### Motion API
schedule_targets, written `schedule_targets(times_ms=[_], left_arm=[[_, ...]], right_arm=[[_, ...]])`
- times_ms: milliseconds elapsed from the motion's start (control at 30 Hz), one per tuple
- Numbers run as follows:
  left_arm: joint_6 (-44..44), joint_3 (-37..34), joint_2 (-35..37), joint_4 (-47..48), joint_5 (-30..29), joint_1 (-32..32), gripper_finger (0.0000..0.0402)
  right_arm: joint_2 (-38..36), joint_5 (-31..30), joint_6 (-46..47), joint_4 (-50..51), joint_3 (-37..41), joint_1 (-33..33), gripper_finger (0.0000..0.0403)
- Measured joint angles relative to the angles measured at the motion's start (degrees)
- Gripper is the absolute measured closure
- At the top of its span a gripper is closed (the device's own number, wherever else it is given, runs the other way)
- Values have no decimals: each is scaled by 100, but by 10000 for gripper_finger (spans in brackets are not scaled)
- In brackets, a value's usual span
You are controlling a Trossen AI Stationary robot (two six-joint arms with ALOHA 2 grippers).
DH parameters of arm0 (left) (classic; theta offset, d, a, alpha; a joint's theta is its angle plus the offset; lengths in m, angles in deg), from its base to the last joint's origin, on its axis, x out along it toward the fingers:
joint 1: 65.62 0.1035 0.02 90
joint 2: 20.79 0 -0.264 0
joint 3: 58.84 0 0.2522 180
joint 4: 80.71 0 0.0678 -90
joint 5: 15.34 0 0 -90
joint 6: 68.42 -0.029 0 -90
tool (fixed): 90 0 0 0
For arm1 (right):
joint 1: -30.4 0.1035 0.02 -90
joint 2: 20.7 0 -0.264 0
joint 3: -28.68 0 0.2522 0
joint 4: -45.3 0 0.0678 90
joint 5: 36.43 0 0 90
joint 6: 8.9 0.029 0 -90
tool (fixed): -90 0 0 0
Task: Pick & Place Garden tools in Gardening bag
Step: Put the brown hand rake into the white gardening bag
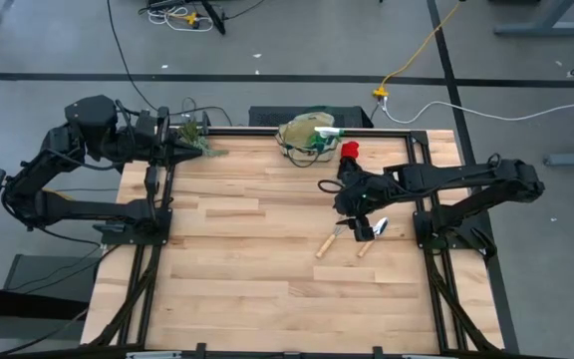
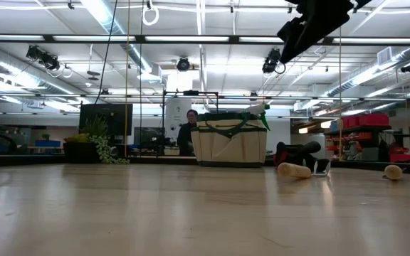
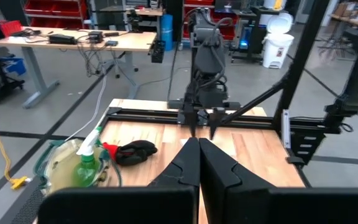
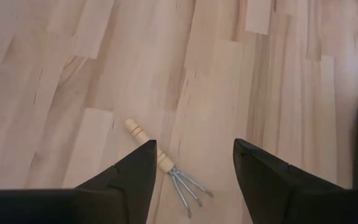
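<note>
One bag [image 1: 305,133], one rake [image 4: 165,167], one trowel [image 1: 373,237]

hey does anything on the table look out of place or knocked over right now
Nothing looks spilled or damaged. The gardening bag stands upright; the glove lies beside it, and the hand rake and trowel lie flat, not yet bagged.

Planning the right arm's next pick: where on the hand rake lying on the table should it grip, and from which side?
Grip the hand rake on its wooden handle, coming straight down from above. It lies flat with bare table on both sides, and the thin metal tines offer little hold. The open right hand hangs above it.
</note>
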Motion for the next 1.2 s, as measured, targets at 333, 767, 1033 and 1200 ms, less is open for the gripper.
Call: schedule_targets(times_ms=[333,767,1033,1200], left_arm=[[2,0,-1,39,-10,0,399],[2,0,-2,46,-93,0,399],[7,0,-1,50,-97,0,399],[13,0,-1,59,-97,0,399]], right_arm=[[242,8,-45,36,0,-2,133],[268,130,-546,134,0,-2,126],[420,146,-1289,209,0,-1,133],[703,146,-1353,206,0,-2,138]])
